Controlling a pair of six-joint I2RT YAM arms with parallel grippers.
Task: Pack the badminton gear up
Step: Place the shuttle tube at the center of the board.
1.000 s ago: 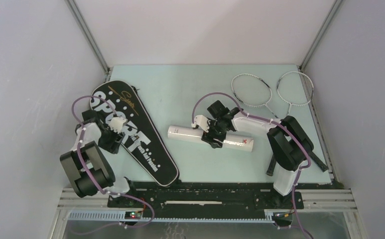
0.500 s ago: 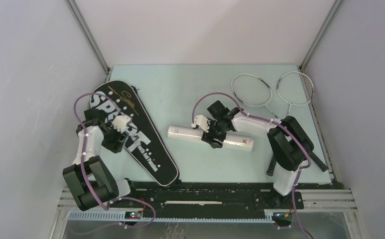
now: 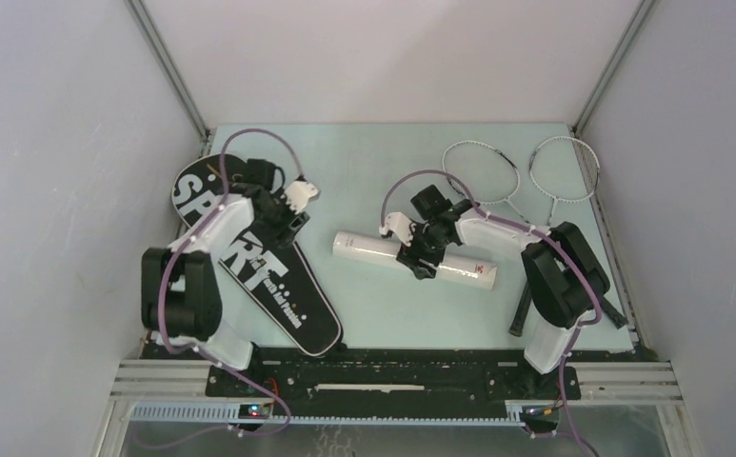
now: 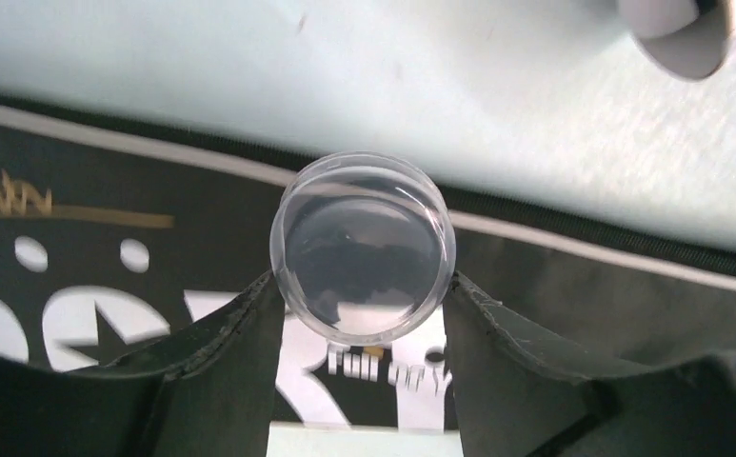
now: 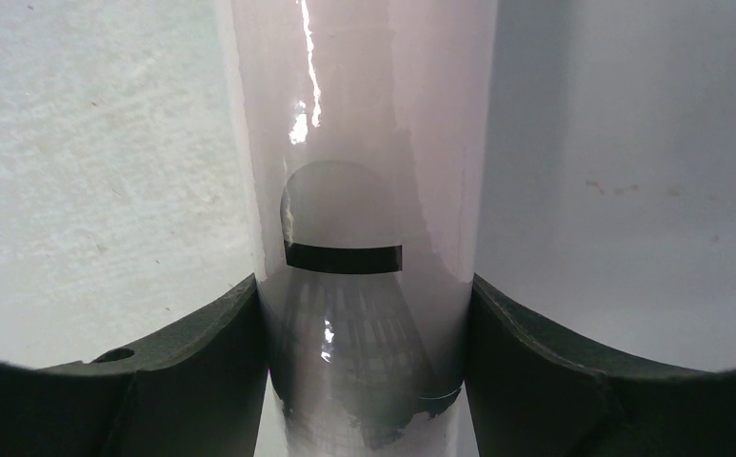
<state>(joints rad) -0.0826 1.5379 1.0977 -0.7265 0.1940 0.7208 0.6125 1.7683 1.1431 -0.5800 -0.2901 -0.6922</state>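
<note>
the tube point(image 3: 368, 251), likely light, slick and crushable, lies at the tabletop's point(image 3: 364, 162) centre with right fingers point(image 5: 202, 381) pinching its middle, while at its 10 o'clock left fingers point(image 4: 221, 371) pinch the clear cap point(image 4: 362, 246) by its rim over the bag point(image 3: 278, 286).

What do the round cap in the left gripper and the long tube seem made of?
The round cap: probably clear glossy plastic; the black bag shows through it. The long tube: likely translucent white plastic, glossy; a shuttlecock shows inside.

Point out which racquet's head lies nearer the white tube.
The left racquet head: it lies closest to the tube in the top view, while the right racquet head lies farther to the right.
</note>
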